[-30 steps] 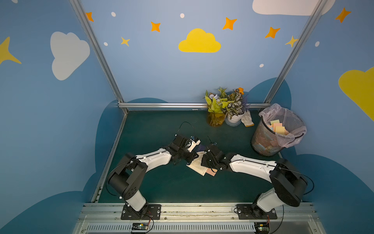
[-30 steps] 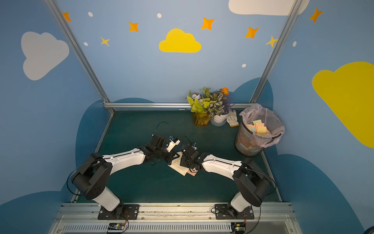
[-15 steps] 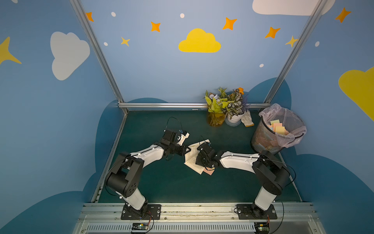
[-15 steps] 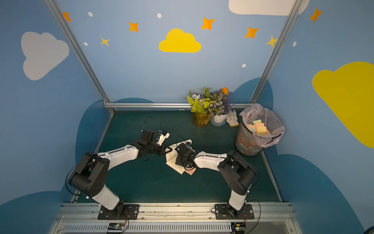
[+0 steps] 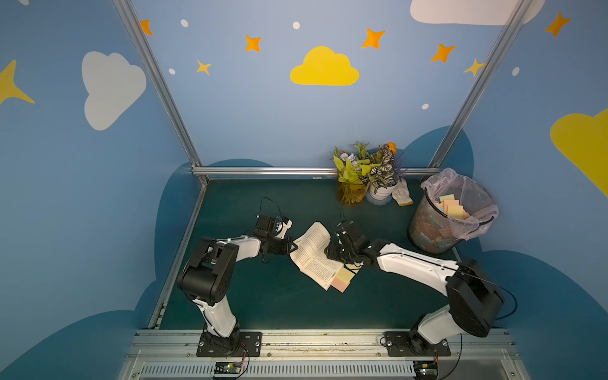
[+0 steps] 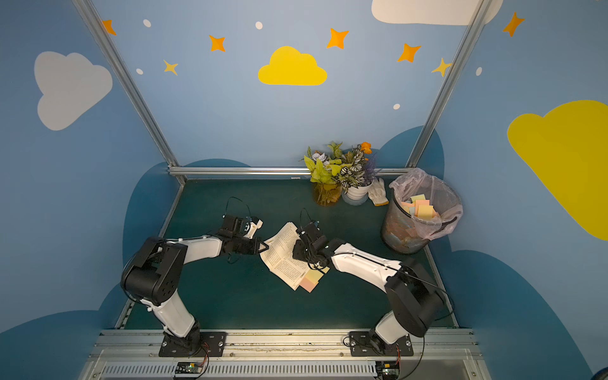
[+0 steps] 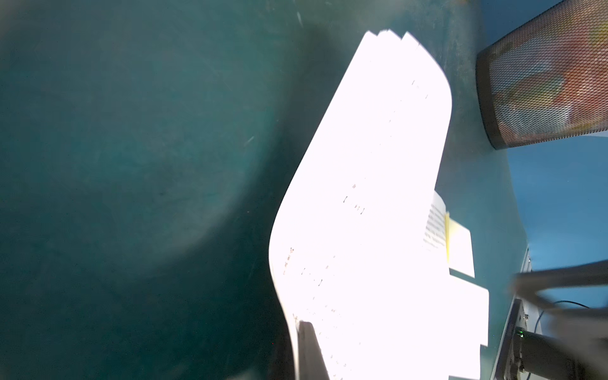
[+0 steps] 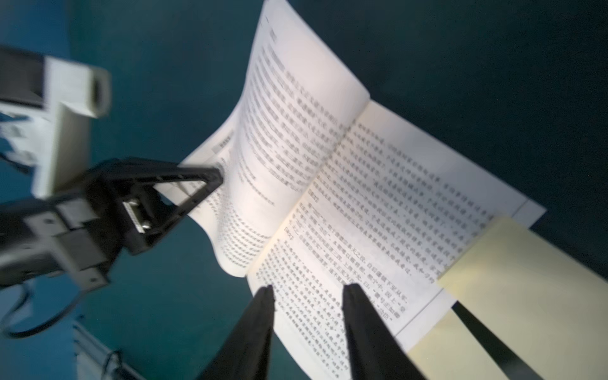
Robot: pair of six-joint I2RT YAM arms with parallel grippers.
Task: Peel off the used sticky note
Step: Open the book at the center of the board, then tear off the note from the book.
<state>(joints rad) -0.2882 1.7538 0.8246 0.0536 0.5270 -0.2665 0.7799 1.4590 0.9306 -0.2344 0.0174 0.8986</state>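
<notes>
R fingers (image 8: 358,316) now parted, empty; L fingers (image 8: 214,176) stay pinched on 1 book (image 5: 312,250) w/ 3 sticky notes (image 5: 344,275).

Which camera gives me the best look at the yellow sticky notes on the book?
The right wrist view: the yellow sticky notes appear large and close, overlapping the book page's edge. Both top views show them small; the left wrist view shows only a washed-out sliver.
</notes>
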